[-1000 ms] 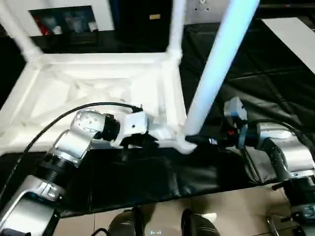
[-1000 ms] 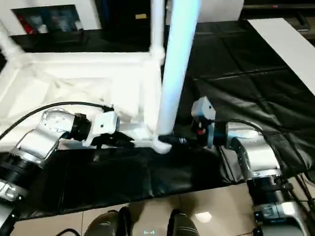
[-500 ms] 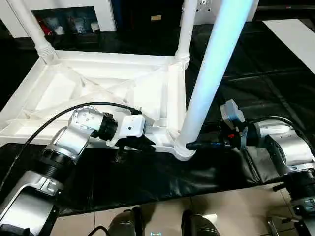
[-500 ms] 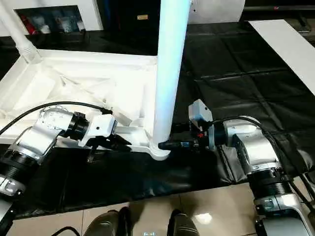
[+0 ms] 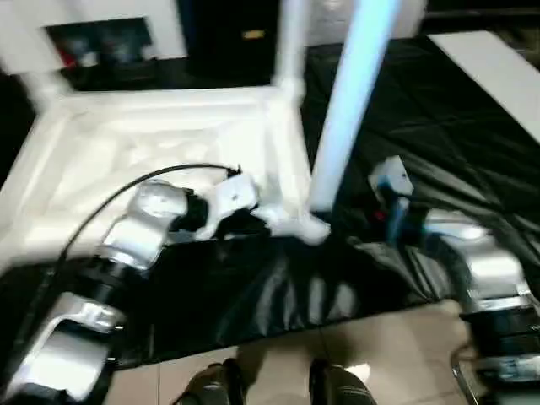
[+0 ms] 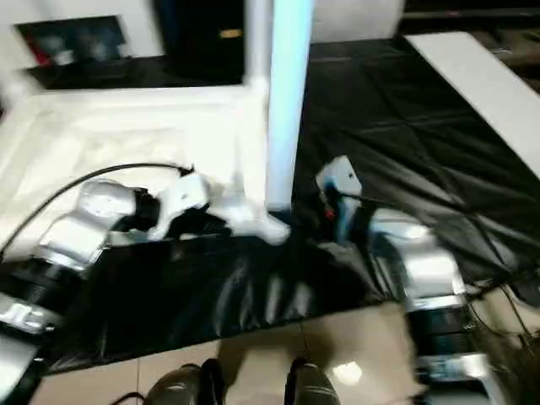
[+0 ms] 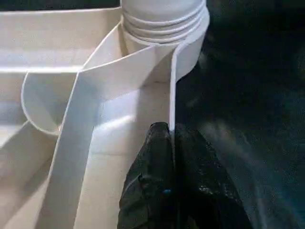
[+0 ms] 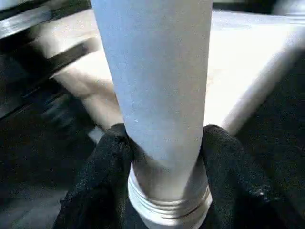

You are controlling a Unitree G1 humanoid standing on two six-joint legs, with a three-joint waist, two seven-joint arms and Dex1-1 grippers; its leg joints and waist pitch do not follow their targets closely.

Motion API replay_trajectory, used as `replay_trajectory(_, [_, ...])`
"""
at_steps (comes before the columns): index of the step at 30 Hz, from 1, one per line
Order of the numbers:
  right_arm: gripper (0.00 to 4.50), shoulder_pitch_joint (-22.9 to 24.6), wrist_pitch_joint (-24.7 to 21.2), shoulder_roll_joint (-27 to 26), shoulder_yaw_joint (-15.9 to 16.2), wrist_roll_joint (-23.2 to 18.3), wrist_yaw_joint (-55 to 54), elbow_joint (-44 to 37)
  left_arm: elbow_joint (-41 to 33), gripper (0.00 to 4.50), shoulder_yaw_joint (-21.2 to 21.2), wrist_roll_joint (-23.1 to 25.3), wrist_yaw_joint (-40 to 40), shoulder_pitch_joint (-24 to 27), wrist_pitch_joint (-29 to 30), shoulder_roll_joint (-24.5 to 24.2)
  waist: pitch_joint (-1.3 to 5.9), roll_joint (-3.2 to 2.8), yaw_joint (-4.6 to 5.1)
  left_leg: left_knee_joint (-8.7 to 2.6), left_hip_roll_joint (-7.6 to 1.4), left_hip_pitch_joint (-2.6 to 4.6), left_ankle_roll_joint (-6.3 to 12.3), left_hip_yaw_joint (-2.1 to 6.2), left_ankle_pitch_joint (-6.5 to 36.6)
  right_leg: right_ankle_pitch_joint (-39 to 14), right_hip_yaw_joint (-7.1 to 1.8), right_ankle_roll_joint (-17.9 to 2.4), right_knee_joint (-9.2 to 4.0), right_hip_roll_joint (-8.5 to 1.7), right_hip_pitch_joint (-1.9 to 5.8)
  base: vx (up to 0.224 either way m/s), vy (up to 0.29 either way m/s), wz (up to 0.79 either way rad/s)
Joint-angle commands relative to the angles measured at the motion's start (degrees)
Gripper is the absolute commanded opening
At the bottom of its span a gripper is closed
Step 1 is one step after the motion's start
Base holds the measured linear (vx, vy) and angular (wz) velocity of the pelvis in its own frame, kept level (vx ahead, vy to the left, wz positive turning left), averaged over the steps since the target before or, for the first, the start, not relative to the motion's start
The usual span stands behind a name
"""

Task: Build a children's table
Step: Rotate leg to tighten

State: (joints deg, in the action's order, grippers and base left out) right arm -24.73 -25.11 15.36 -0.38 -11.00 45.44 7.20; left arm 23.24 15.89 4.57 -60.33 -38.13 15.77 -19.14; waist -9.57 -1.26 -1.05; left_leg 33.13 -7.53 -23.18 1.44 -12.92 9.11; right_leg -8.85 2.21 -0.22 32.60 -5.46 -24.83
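On the black-covered work table [image 5: 405,126], the children's table [image 5: 152,143] lies upside down, legs rising. Left gripper [image 7: 171,157] pinches its thin side wall near a corner socket; right gripper [image 8: 164,157] clamps the near leg [image 8: 157,86] just above its threaded base.

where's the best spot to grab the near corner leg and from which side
Grip the near leg low on its round shaft, just above the ribbed collar where it enters the corner socket. Come in level from the robot's right, over the black table cover, fingers either side, as the right gripper does now; the tabletop blocks the left side.
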Motion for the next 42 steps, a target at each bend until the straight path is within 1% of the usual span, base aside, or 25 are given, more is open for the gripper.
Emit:
replay_trajectory(1, [1.90, -0.1, -3.4, -7.6, 5.2, 0.8, -7.4, -0.8, -2.4, 0.00, 1.6, -0.2, 8.4, -1.7, 4.0, 7.0, 2.99, 0.50, 0.54, -5.23, -5.32, 2.65, -3.55, 4.73, 28.1, -39.3, -2.32, -7.1, -5.53, -4.48, 0.64, 0.000, 0.000, 0.00])
replay_trajectory(4, [1.89, -1.2, -4.5, -13.2, 3.8, 2.0, -16.8, -0.2, -2.6, 0.00, 0.4, 1.2, 15.0, -2.7, 8.2, 10.7, 2.86, 0.33, 1.22, -5.42, -5.14, 2.96, -3.57, 4.87, 29.8, -38.6, -1.94, -6.0, -5.97, -4.22, 0.57, 0.000, 0.000, 0.00])
replay_trajectory(6, [1.89, -1.7, -4.4, -15.5, 3.7, 2.5, -19.7, 0.0, -3.1, 0.00, -0.1, 1.9, 17.4, -3.0, 9.8, 12.2, 2.74, 0.28, 1.39, -5.81, -5.20, 2.85, -3.67, 5.06, 31.2, -37.7, -1.71, -5.3, -6.06, -4.05, 0.72, 0.000, 0.000, 0.00])
replay_trajectory(8, [1.89, -2.0, -4.4, -17.5, 3.6, 2.4, -21.0, -0.4, -4.3, 0.00, 0.1, 2.8, 18.8, -3.0, 11.7, 13.6, 2.79, 0.14, 1.60, -6.08, -5.31, 3.06, -4.08, 4.97, 32.6, -34.7, -1.80, -5.4, -6.05, -3.95, 0.57, 0.000, 0.000, 0.00])
replay_trajectory(10, [2.45, -1.9, -4.2, -17.8, 3.4, 2.5, -21.0, -0.5, -4.8, 0.00, 0.4, 3.1, 18.9, -2.9, 12.2, 13.8, 2.99, 0.04, 1.63, -6.41, -5.38, 2.97, -3.98, 4.83, 31.3, -30.3, -1.93, -6.1, -5.82, -3.82, 0.87, 0.000, 0.000, 0.00])
replay_trajectory(12, [2.63, -1.7, -4.1, -17.4, 3.2, 2.4, -20.7, -0.6, -5.2, 0.00, 0.6, 3.3, 18.6, -2.8, 12.4, 13.5, 3.04, 0.12, 1.66, -6.49, -5.38, 2.80, -3.70, 4.55, 30.3, -26.5, -2.20, -7.0, -5.58, -3.74, 0.88, 0.000, 0.000, 0.00])
replay_trajectory(14, [2.82, -0.7, -2.2, -13.7, 3.0, 2.3, -17.1, -1.0, -5.6, 0.00, 0.6, 2.8, 16.0, -2.2, 11.1, 10.6, 3.17, 0.01, 1.49, -6.32, -5.37, 2.69, -2.89, 4.16, 28.0, -22.7, -2.54, -8.5, -5.35, -3.96, 1.12, 0.000, 0.000, 0.00])
replay_trajectory(15, [2.98, -0.7, -2.2, -13.7, 3.0, 2.3, -17.1, -1.0, -5.6, 0.00, 0.6, 2.8, 16.0, -2.2, 11.1, 10.6, 3.27, 0.08, 1.34, -6.27, -5.36, 2.62, -2.48, 4.10, 27.0, -21.7, -2.54, -8.8, -5.27, -4.00, 1.32, 0.000, 0.000, 0.00])
replay_trajectory(16, [2.98, -0.5, -1.4, -12.2, 2.9, 2.3, -15.5, -0.8, -5.6, 0.00, 0.5, 2.6, 15.0, -1.9, 10.9, 9.5, 3.31, -0.22, 1.19, -6.20, -5.39, 2.53, -1.79, 3.88, 25.2, -19.2, -2.65, -9.6, -5.06, -3.99, 1.47, 0.000, 0.000, 0.00])
replay_trajectory(17, [3.11, -0.5, -0.5, -10.3, 3.1, 2.1, -13.2, -0.6, -5.6, 0.00, 0.6, 2.4, 13.9, -1.6, 9.9, 8.4, 3.44, -0.02, 1.13, -6.12, -5.32, 2.43, -1.25, 3.76, 24.2, -18.1, -2.59, -10.0, -4.95, -3.94, 1.70, 0.000, 0.000, 0.00])
replay_trajectory(19, [3.34, -0.8, 1.3, -6.1, 2.8, 1.7, -8.0, 0.3, -5.9, 0.00, 0.7, 2.0, 10.5, -0.7, 7.5, 6.0, 3.62, 0.13, 0.79, -5.69, -5.27, 2.03, 1.27, 3.51, 20.2, -15.6, -2.62, -11.4, -4.69, -4.23, 2.25, 0.000, 0.000, 0.00])
replay_trajectory(20, [3.34, -0.8, 1.4, -5.9, 2.8, 1.6, -7.8, 0.4, -6.0, 0.00, 0.7, 2.0, 10.3, -0.6, 7.3, 5.8, 3.60, 0.23, 0.84, -5.63, -5.33, 1.99, 1.84, 3.39, 19.6, -15.6, -2.64, -11.7, -4.66, -4.22, 2.35, 0.000, 0.000, 0.00])
replay_trajectory(21, [3.47, -1.5, 3.0, -2.6, 2.3, 1.4, -3.7, 1.6, -5.8, 0.00, 1.0, 1.9, 7.5, -0.1, 5.3, 3.8, 3.71, 0.15, 0.64, -5.35, -5.29, 2.06, 2.68, 3.27, 18.5, -15.5, -2.69, -12.3, -4.72, -4.37, 2.26, 0.000, 0.000, 0.00])
replay_trajectory(22, [3.47, -1.6, 3.3, -2.1, 2.2, 1.4, -3.1, 1.9, -5.7, 0.00, 1.1, 1.9, 7.1, 0.0, 5.0, 3.5, 3.86, 0.37, 0.63, -5.16, -5.30, 2.08, 3.54, 3.05, 16.8, -14.2, -2.70, -13.0, -4.48, -4.25, 2.43, 0.000, 0.000, 0.00])
replay_trajectory(25, [3.60, -2.1, 4.9, 0.5, 2.2, 1.0, 1.1, 2.7, -5.3, 0.00, 1.5, 1.8, 4.8, 0.3, 3.5, 1.8, 4.02, 0.31, 0.29, -4.82, -5.31, 1.97, 5.23, 2.94, 13.6, -12.6, -2.51, -14.2, -4.31, -4.25, 2.61, 0.000, 0.000, 0.00])
replay_trajectory(26, [3.60, -2.3, 6.4, 3.1, 2.7, 0.7, 5.9, 3.5, -4.8, 0.00, 2.1, 1.4, 2.0, 0.6, -0.1, 0.2, 4.12, 0.63, 0.19, -4.69, -5.28, 1.87, 6.00, 3.02, 12.6, -12.3, -2.34, -14.4, -4.12, -4.22, 2.78, 0.000, 0.000, 0.00])
replay_trajectory(27, [3.60, -2.3, 6.4, 3.1, 2.7, 0.7, 5.9, 3.5, -4.8, 0.00, 2.1, 1.4, 2.0, 0.6, -0.1, 0.2, 4.12, 0.62, 0.26, -4.65, -5.27, 1.86, 6.32, 2.87, 12.1, -11.7, -2.34, -14.5, -4.00, -4.06, 2.83, 0.057, -0.059, 0.04])
replay_trajectory(29, [3.60, -2.7, 9.1, 7.3, 3.9, -0.4, 14.9, 4.6, -4.5, 0.00, 3.1, 0.0, -3.6, 1.2, -4.7, -2.6, 4.16, 0.39, 0.10, -4.50, -5.48, 2.02, 7.18, 2.89, 10.7, -10.3, -2.29, -15.2, -3.83, -4.00, 2.67, 0.000, 0.000, 0.00])
replay_trajectory(30, [3.60, -2.8, 9.2, 7.4, 3.9, -0.4, 15.1, 4.6, -4.5, 0.00, 3.1, -0.1, -3.7, 1.2, -4.8, -2.7, 4.28, 0.78, -0.03, -4.31, -5.35, 1.66, 7.76, 2.90, 9.7, -9.4, -2.14, -15.7, -3.35, -3.98, 3.15, 0.000, 0.000, 0.00])
replay_trajectory(31, [3.60, -3.0, 9.8, 8.6, 4.2, -1.0, 18.0, 5.2, -4.4, 0.00, 3.5, -0.7, -5.8, 1.4, -6.5, -3.7, 4.28, 0.49, -0.36, -4.25, -5.56, 1.82, 8.40, 2.80, 8.5, -8.0, -2.12, -16.3, -3.11, -3.86, 2.95, 0.000, 0.000, 0.00])
replay_trajectory(34, [3.60, -4.1, 10.8, 10.5, 5.1, -2.4, 24.2, 6.9, -3.9, 0.00, 4.8, -1.7, -10.9, 2.1, -10.6, -6.0, 4.35, 0.47, -0.79, -4.09, -5.77, 1.96, 9.06, 2.54, 7.1, -5.9, -2.06, -17.5, -2.66, -3.64, 2.83, 0.000, 0.000, 0.00])
replay_trajectory(36, [3.60, -4.7, 11.7, 11.0, 5.6, -2.6, 26.3, 8.1, -3.7, 0.00, 5.0, -2.1, -12.6, 2.1, -11.5, -6.6, 4.31, 0.60, -1.03, -4.08, -5.82, 2.08, 8.70, 2.49, 7.7, -7.2, -2.10, -17.9, -2.60, -3.72, 2.76, 0.000, 0.000, 0.00])
replay_trajectory(40, [3.60, -6.0, 13.7, 11.8, 6.3, -3.1, 29.7, 10.7, -2.7, 0.00, 5.3, -2.6, -15.0, 1.9, -13.6, -7.5, 4.01, 0.46, -1.75, -4.46, -6.14, 2.47, 6.37, 2.52, 10.8, -11.8, -2.28, -17.2, -3.03, -3.68, 2.34, 0.000, 0.000, 0.00])
replay_trajectory(41, [3.60, -6.4, 13.9, 11.9, 6.5, -3.4, 31.0, 11.3, -2.3, 0.00, 5.6, -2.6, -16.1, 1.8, -14.5, -8.1, 4.03, 0.98, -1.73, -4.45, -6.07, 2.46, 6.27, 2.52, 11.5, -12.8, -2.24, -17.0, -3.17, -3.71, 2.32, 0.000, 0.000, 0.00])
replay_trajectory(42, [3.60, -7.0, 14.2, 12.1, 7.0, -3.8, 33.2, 11.9, -1.9, 0.00, 6.0, -2.8, -18.1, 1.7, -15.8, -8.9, 4.02, 0.75, -1.84, -4.45, -6.00, 2.36, 5.65, 2.66, 12.1, -14.2, -2.28, -16.7, -3.15, -3.95, 2.46, 0.000, 0.000, 0.00])
